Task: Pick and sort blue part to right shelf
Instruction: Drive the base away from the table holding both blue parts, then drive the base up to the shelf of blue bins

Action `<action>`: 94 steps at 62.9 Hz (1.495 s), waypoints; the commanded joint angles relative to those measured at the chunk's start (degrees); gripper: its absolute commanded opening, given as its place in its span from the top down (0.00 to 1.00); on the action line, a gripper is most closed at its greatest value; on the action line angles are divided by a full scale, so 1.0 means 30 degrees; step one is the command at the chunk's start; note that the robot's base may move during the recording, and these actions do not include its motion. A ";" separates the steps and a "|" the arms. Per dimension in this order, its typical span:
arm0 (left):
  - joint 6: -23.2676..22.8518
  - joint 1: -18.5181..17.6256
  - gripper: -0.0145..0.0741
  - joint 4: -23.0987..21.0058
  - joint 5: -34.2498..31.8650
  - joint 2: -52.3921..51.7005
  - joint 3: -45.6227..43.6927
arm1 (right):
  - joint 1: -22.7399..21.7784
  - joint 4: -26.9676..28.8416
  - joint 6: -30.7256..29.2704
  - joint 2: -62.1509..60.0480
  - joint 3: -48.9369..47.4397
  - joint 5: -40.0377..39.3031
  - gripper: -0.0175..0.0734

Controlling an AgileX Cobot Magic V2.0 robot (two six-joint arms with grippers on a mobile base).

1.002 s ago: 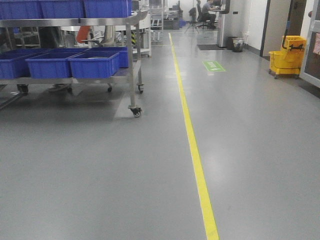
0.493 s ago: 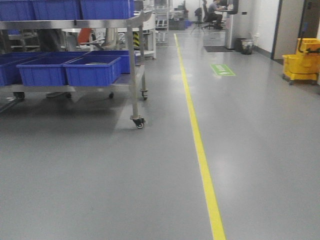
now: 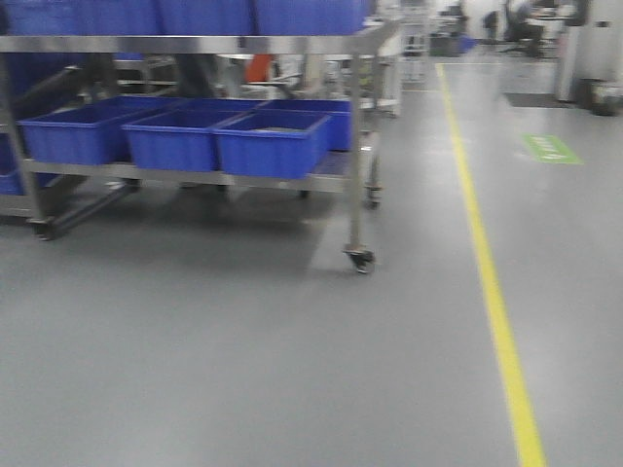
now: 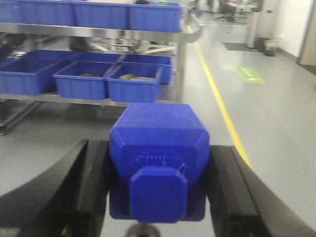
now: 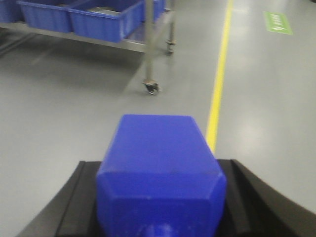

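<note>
- Blue part (image 4: 158, 133), one of two, has one wheeled steel rack (image 3: 195, 44) ahead of it.
- Three bins (image 3: 273, 141) front the rack's lower shelf.
- Left gripper (image 4: 158, 165) clamps that part, stub cap toward the camera.
- Right gripper (image 5: 160, 190) pinches the second blue part (image 5: 160, 143) between its fingers.

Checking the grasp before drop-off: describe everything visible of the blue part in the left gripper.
The blue part is a matte-blue, plastic-looking block with bevelled corners and a short octagonal stub cap facing the camera. It sits level between the black fingers of the left gripper, which press both flanks, above the grey floor.
</note>
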 commanded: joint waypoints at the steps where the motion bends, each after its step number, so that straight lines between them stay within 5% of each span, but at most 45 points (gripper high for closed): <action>1: -0.0017 -0.0054 0.50 -0.0081 -0.1787 0.0108 -0.0575 | -0.0144 -0.0140 -0.0175 0.0033 -0.0620 -0.1794 0.48; 94: -0.0017 -0.0020 0.50 -0.0081 -0.1787 0.0108 -0.0575 | -0.0144 -0.0140 -0.0175 0.0024 -0.0620 -0.1799 0.48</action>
